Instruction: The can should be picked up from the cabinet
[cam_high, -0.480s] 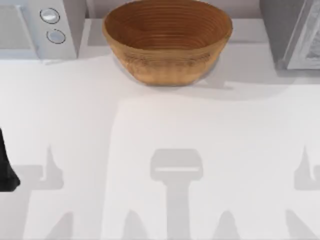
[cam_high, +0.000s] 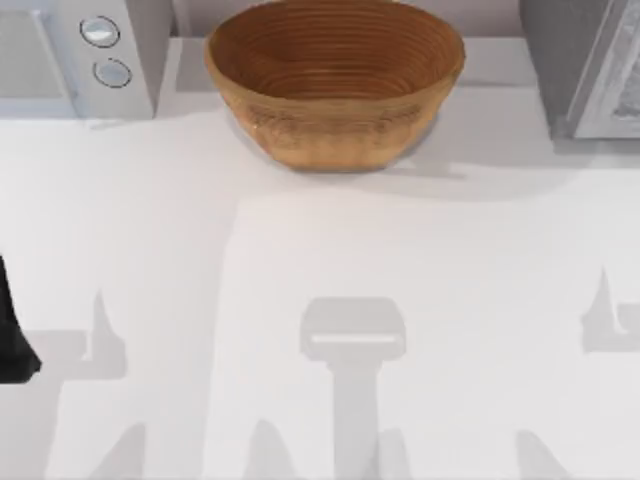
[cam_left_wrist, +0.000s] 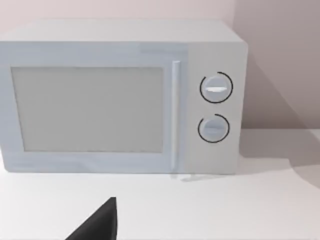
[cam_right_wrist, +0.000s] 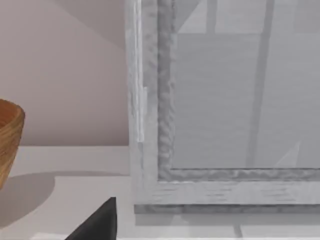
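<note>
The can is out of view. The grey cabinet (cam_high: 585, 70) stands at the table's back right corner. In the right wrist view its pale framed front (cam_right_wrist: 225, 125) is close ahead, and a dark tip of my right gripper (cam_right_wrist: 100, 224) points at its lower corner. A dark part of my left arm (cam_high: 10, 340) sits at the table's left edge. In the left wrist view a tip of my left gripper (cam_left_wrist: 100, 224) is low over the table, facing the microwave.
A white microwave (cam_high: 80, 55) (cam_left_wrist: 120, 97) with two round knobs stands at the back left. A brown wicker bowl (cam_high: 335, 80) (cam_right_wrist: 7, 140) sits at the back middle, between microwave and cabinet. Arm shadows lie on the white table (cam_high: 320, 260).
The shadow of my right arm at the table's right side has shifted up and to the left. My left arm has stayed in place.
</note>
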